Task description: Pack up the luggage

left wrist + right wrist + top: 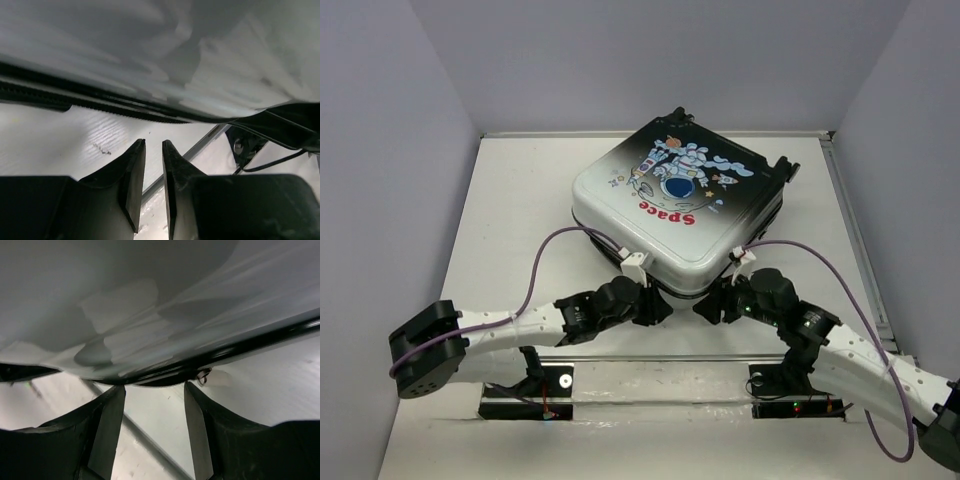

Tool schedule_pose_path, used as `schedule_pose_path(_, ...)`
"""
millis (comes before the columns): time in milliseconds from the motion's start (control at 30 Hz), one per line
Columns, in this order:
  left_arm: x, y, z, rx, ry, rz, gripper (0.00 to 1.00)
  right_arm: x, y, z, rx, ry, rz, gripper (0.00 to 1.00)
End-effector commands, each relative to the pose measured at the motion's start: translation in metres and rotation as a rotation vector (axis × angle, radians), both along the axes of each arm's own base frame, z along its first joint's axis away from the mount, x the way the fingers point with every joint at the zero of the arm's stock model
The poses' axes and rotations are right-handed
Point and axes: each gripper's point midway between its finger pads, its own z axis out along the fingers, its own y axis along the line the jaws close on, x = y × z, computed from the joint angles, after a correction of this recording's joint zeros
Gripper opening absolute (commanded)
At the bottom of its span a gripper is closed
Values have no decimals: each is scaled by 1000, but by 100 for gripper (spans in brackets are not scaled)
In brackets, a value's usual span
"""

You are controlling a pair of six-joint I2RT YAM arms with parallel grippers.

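Note:
The luggage lies flat on the white table with its lid down and the astronaut and red "Space" print facing up. Its near corner points at the arms. My left gripper sits low at the left of that corner, its jaws almost together with nothing between them. In the left wrist view the pale shell and black zipper line loom just above the fingertips. My right gripper is open at the right of the corner. In the right wrist view its tips sit under the shell edge, near a small zipper pull.
The suitcase's black wheels face the back right. A metal rail runs along the near table edge between the arm bases, and another rail along the right side. Grey walls enclose the table on three sides.

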Motion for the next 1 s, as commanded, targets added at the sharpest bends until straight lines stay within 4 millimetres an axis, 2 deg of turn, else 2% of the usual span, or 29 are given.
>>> schedule_pose_path(0, 39, -20, 64, -147, -155, 92, 31, 44, -6, 34, 63, -263, -147, 56)
schedule_pose_path(167, 55, -6, 67, -142, -165, 132, 32, 54, -23, 26, 14, -323, -228, 53)
schedule_pose_path(233, 60, -1, 65, -126, -165, 151, 32, 59, -31, 21, -8, -329, -272, 48)
schedule_pose_path(400, 70, 7, 63, -108, -164, 180, 32, 58, -40, 25, 20, -336, -322, 45)
schedule_pose_path(433, 74, 10, 64, -108, -165, 194, 32, 54, -40, 24, 36, -305, -323, 46)
schedule_pose_path(467, 76, 11, 64, -107, -167, 201, 32, 52, -41, 27, 59, -295, -335, 52)
schedule_pose_path(533, 81, 15, 66, -111, -170, 217, 32, 51, -46, 22, 50, -254, -368, 59)
schedule_pose_path(567, 85, 18, 69, -116, -175, 227, 32, 52, -44, 25, 51, -272, -352, 64)
schedule_pose_path(600, 85, 18, 71, -122, -180, 226, 32, 52, -41, 26, 43, -281, -336, 64)
schedule_pose_path(633, 86, 19, 74, -129, -187, 228, 32, 53, -36, 18, 9, -266, -303, 64)
schedule_pose_path(700, 88, 21, 77, -133, -193, 231, 32, 59, -26, 26, -11, -307, -255, 63)
schedule_pose_path(767, 91, 21, 79, -136, -196, 224, 32, 63, -18, 17, -59, -306, -212, 63)
schedule_pose_path(867, 89, 17, 77, -129, -189, 198, 32, 62, 0, 21, -7, -349, -129, 62)
schedule_pose_path(967, 88, 17, 72, -121, -182, 191, 32, 66, 5, 27, 17, -385, -125, 61)
